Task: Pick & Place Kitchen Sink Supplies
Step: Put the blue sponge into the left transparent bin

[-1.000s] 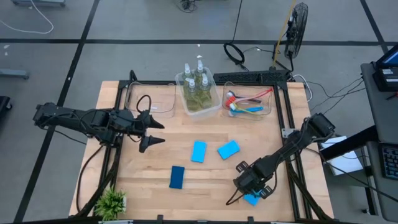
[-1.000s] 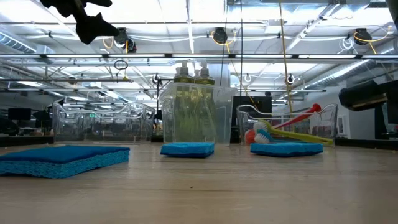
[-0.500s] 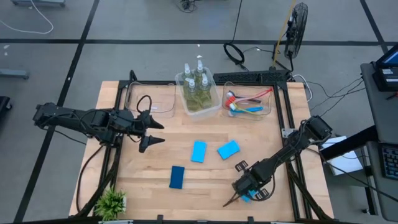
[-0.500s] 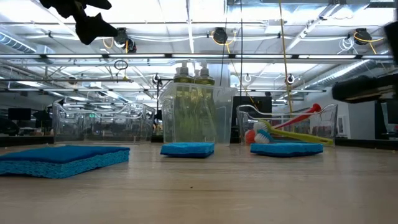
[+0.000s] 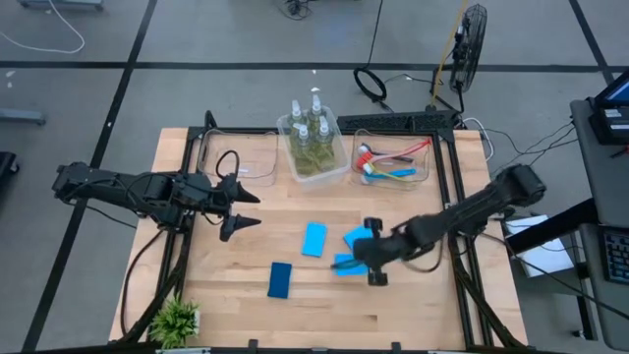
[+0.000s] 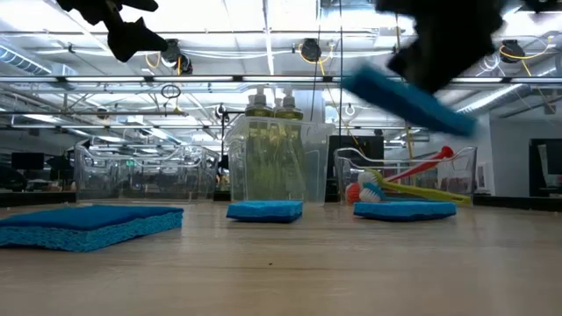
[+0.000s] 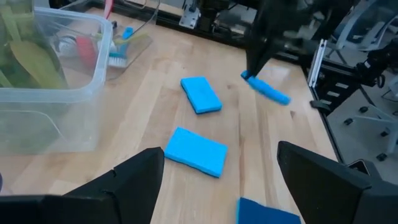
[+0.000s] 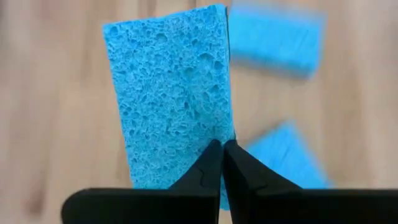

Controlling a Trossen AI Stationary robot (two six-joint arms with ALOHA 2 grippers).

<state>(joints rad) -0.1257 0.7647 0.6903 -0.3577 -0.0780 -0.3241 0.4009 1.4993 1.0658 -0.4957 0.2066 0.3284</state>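
Note:
My right gripper hangs over the table's middle right, shut on a blue sponge that slants in the air in the low view. Three more blue sponges lie flat on the wood: one, one partly under the right arm, and a darker one. The pump bottles stand in a clear bin, and the brushes lie in the bin beside it. My left gripper waits open above the table's left side. My right gripper pinches one end of the sponge between its two shut fingers, close to one long edge. The fingers slant down from the table's right. The sponge is lifted clear of the table and tilted, its broad face turned toward the wrist camera.
An empty clear bin stands at the far left next to the bottle bin. A small green plant sits at the near left corner. A black frame borders the table. Bare wood lies at the near right.
My right gripper has risen from the table's near right corner and swung toward the far edge and the left, rolling as it went. The blue sponge that lay there has gone with it, lifted clear of the wood and tilted.

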